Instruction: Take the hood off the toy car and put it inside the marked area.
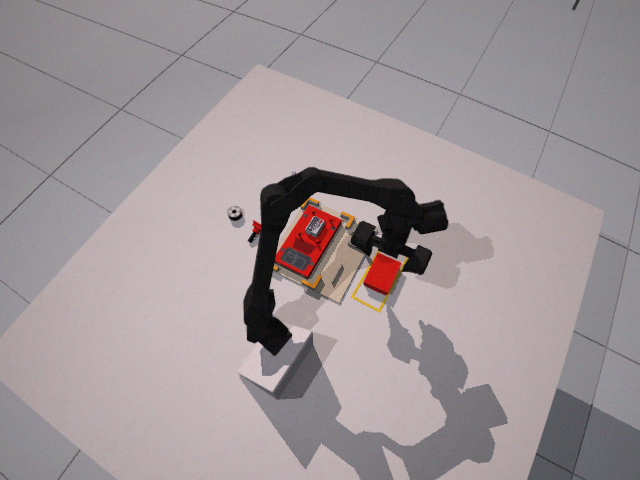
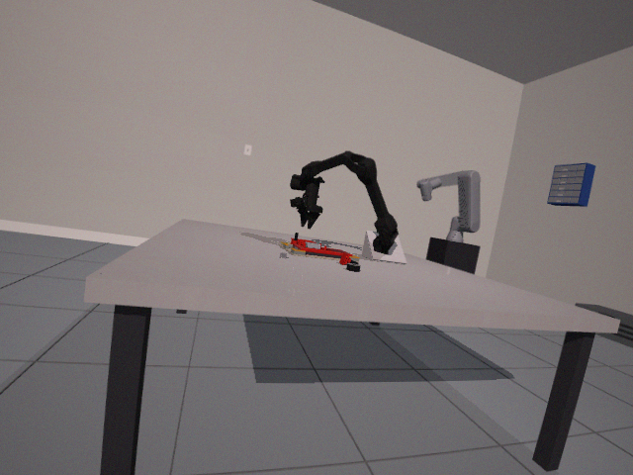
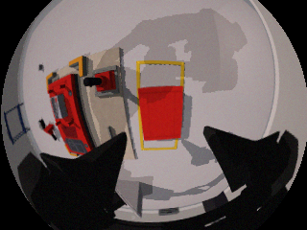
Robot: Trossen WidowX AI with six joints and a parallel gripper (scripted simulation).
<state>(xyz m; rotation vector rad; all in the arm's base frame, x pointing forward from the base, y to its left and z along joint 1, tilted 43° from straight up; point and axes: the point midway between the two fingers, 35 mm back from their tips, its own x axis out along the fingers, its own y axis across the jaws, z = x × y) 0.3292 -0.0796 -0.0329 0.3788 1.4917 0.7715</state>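
The red hood (image 1: 382, 273) (image 3: 161, 113) lies flat on the table inside the yellow marked rectangle (image 1: 366, 304) (image 3: 160, 63), toward one end of it. My gripper (image 1: 392, 250) (image 2: 310, 221) (image 3: 167, 133) is open and hangs above the hood, clear of it, with nothing between the fingers. The red toy car (image 1: 305, 240) (image 2: 315, 249) (image 3: 67, 111) sits without its hood in the orange-cornered fixture beside the rectangle, and its grey engine block shows.
The car's fixture rests on a beige board (image 1: 336, 279). A loose wheel (image 1: 235, 212) and a small red part (image 1: 254, 227) lie beyond the car. My arm stands on a white block (image 1: 276, 369). A grey robot (image 2: 460, 199) stands behind the table.
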